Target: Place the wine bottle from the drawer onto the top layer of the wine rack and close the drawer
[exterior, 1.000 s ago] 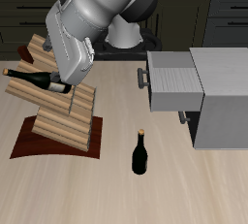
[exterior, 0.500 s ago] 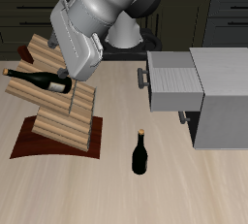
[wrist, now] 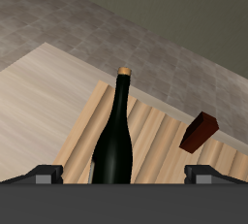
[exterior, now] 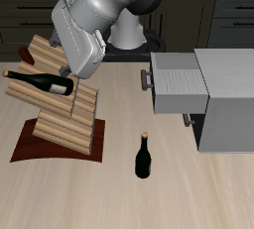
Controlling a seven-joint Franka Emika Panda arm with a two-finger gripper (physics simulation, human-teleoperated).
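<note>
Over the last second the arm has lifted up and back from the wine rack (exterior: 58, 109), so the tool (exterior: 71, 77) now hangs just above the rack's top tier and clear of the wine bottle (exterior: 38, 82), which has not moved between frames. In the wrist view the 2 fingertips (wrist: 45, 173) stand wide apart on either side of the bottle with free space between them and the glass, so the tool is open and holds nothing. The bottle lies on its side across the top layer, cork end pointing away from the drawer (exterior: 177, 82); that part of the task looks done. The drawer stands pulled out of the cabinet (exterior: 226, 96), so closing it is what remains. The bottle is slim, near-black glossy glass with a long neck and a tan cork. The rack is pale wood slats set in tilted zigzag tiers on a dark reddish-brown base board (exterior: 30, 149). The drawer is a flat light-grey box with a grey bar handle (exterior: 147, 80). 1 twin bottle (exterior: 143, 157) stands upright on the light wood-grain worktop (exterior: 189, 193), nearer its front edge.
</note>
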